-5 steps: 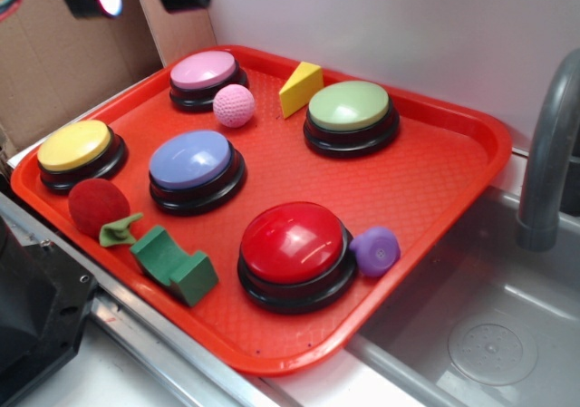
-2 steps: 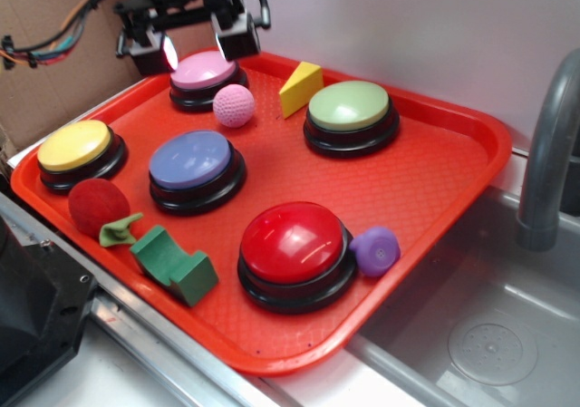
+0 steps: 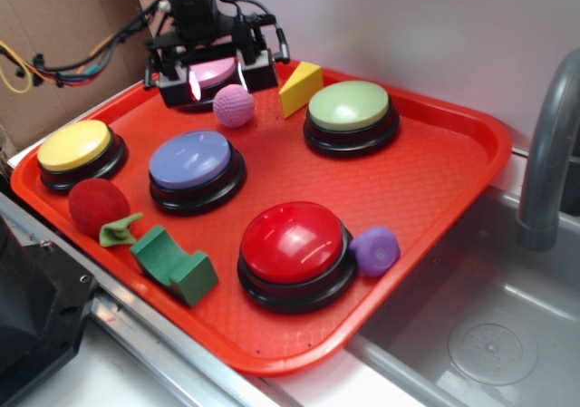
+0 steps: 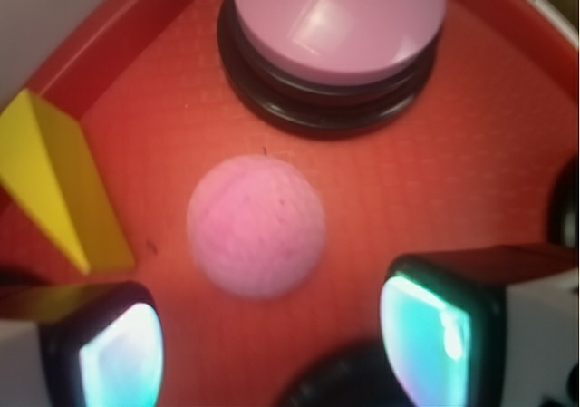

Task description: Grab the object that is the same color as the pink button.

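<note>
The small pink knitted ball [image 3: 234,105] [image 4: 256,227] lies on the red tray [image 3: 408,180] just right of the pink button [image 3: 214,73] [image 4: 337,22]. My gripper [image 3: 216,73] [image 4: 272,334] hovers over the pink button at the tray's back left and partly hides it in the exterior view. It is open, with nothing between its fingers. In the wrist view the ball sits just ahead of the gap between the fingertips [image 4: 122,353], apart from them.
A yellow wedge [image 3: 300,87] [image 4: 54,185] lies close beside the ball. Green [image 3: 351,112], blue-lavender [image 3: 195,167], yellow [image 3: 77,151] and red [image 3: 294,248] buttons stand on the tray. So do a fuzzy red ball [image 3: 97,204], a green block [image 3: 174,266] and a purple lump [image 3: 376,249]. A sink and faucet [image 3: 548,153] are at right.
My gripper has come down from the upper left and moved right, from above the tray's back corner to over the pink button. Nothing on the tray has moved.
</note>
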### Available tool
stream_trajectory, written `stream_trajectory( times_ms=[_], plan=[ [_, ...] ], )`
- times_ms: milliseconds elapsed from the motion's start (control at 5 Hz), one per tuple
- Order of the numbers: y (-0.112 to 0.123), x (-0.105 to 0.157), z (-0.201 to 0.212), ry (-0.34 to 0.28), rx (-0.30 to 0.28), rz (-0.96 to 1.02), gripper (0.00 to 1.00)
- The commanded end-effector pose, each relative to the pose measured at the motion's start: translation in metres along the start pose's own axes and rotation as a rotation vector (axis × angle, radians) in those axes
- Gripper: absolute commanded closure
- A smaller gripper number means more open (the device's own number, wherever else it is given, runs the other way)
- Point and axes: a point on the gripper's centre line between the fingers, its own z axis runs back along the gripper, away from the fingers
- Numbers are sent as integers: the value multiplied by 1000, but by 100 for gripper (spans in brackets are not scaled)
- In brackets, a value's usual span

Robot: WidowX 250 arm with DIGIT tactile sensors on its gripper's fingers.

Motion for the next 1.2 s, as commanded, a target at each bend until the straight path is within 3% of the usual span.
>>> stream_trajectory(
  times_ms=[0, 400, 600, 800, 1000],
  plan=[
    [3, 27, -4, -53, -56, 48, 0],
    [5, 33, -13, -54, -38, 51, 0],
    [5, 32, -13, -47, -57, 43, 85],
    [3, 35, -8, 10, -62, -24, 100],
    [-3, 39, 13, 18, -15, -151, 100]
  ],
)
